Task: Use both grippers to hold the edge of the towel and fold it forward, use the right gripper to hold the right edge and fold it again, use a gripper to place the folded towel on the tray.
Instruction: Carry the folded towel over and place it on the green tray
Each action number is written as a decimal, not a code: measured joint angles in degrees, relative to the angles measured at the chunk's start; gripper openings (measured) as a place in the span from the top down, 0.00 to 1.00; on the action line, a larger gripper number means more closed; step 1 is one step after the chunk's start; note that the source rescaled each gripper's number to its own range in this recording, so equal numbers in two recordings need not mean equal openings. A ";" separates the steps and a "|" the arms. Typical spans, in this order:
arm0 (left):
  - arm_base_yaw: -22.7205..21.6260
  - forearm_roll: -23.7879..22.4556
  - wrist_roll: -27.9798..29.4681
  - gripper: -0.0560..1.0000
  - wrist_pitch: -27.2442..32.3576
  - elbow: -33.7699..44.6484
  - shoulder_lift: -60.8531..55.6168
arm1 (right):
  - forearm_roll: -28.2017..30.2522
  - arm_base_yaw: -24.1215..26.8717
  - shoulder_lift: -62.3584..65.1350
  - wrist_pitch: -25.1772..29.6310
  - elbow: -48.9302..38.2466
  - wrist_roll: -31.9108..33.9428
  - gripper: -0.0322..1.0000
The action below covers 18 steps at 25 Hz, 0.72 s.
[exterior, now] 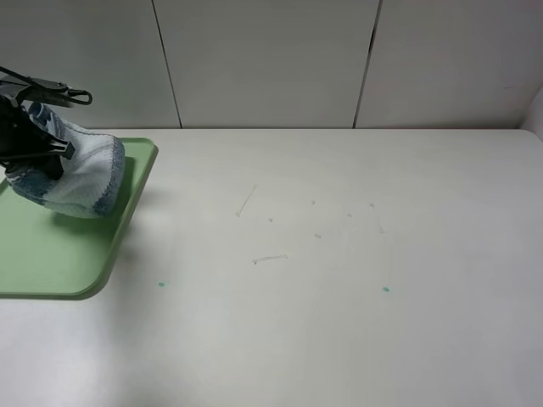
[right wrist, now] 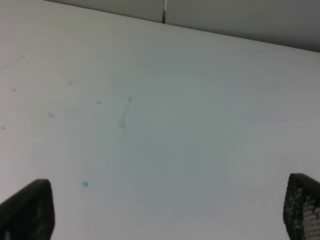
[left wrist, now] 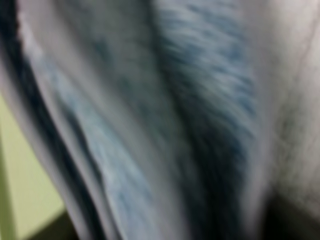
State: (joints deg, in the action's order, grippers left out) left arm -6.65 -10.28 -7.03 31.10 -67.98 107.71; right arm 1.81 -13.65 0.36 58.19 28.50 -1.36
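Nearest the high camera, the white surface [exterior: 339,322] lies bare apart from two small teal specks [exterior: 386,289] and a few faint scuffs [exterior: 270,259] toward its middle.

Further back on the left sits the tray [exterior: 51,263], light green with a low raised rim, its long axis running from the near left toward the far right, and its far corner close to the wall panels [exterior: 263,59].

Over the far part of the tray hangs the towel [exterior: 81,174], bunched into a thick folded bundle with blue-grey and pale stripes. Its long axis runs roughly across the tray from left to right, the rounded end toward the tray's right rim, while its left end is in the left hand [exterior: 30,148].

That left hand is at the left edge of the high view, black, around the towel's left end. Whether its fingers are clamped on the cloth or opening to let go of it cannot be told: the high view hides the tips behind the bundle, and the left wrist view is filled with blurred towel [left wrist: 165,120] folds, with only a sliver of green tray [left wrist: 20,190] at one side.

The right hand [right wrist: 160,212] does not appear in the high view. Its wrist view shows both black fingertips [right wrist: 27,207] set wide apart over bare surface [right wrist: 175,125], holding nothing and touching nothing.
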 joint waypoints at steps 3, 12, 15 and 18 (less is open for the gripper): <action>-0.11 -0.23 -0.57 0.09 0.00 0.00 0.00 | 0.00 0.00 0.00 0.00 0.00 0.00 0.00; -0.11 -0.50 -0.77 0.00 2.42 0.00 0.00 | 0.00 0.00 0.00 0.00 0.00 0.00 0.00; -0.11 -0.50 -0.77 0.00 3.34 0.00 -0.47 | 0.00 0.00 0.00 0.00 0.00 0.00 0.00; -0.11 -0.69 -0.70 0.00 4.93 0.00 -2.14 | 0.00 0.00 0.00 0.00 0.00 0.00 0.00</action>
State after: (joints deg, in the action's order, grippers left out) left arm -6.76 -10.97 -7.73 36.03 -67.98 105.57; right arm 1.81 -13.65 0.36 58.19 28.50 -1.36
